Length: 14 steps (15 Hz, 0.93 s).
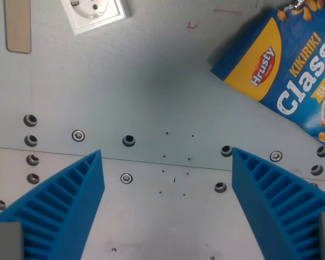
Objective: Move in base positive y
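My gripper (167, 154) is open and empty, its two blue ribbed fingers (65, 200) spread wide at the bottom of the wrist view. It hangs above a grey metal table (151, 81) with screw holes. Nothing lies between the fingers.
A blue peanut snack bag (292, 70) lies at the wrist view's upper right. A white wall socket (95, 12) sits at the top left, with a tan wooden strip (18, 26) beside it. A seam between plates (151, 161) runs across the table under the fingertips.
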Motion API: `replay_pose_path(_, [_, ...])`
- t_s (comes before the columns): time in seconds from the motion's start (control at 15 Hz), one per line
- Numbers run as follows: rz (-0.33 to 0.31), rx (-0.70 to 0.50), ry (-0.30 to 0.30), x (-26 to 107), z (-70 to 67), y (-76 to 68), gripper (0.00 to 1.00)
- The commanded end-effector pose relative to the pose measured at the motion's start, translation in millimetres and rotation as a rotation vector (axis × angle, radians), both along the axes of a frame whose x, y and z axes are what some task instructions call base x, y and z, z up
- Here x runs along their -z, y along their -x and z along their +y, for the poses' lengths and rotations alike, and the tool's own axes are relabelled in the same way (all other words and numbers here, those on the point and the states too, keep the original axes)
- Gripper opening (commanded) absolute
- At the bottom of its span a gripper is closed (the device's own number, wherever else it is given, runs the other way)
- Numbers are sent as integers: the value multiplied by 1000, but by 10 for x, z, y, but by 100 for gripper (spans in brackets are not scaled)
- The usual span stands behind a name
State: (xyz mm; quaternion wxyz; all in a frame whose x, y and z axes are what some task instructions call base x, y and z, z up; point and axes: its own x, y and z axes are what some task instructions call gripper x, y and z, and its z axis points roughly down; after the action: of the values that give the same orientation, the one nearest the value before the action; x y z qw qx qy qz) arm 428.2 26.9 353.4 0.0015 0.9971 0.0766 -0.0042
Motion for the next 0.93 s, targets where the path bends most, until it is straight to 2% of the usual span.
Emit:
replay_pose_path(0.07, [-7,-1,0,-29,52,-4,100])
replay_pose_path(0.93, [-7,-1,0,-25,726,-111,100])
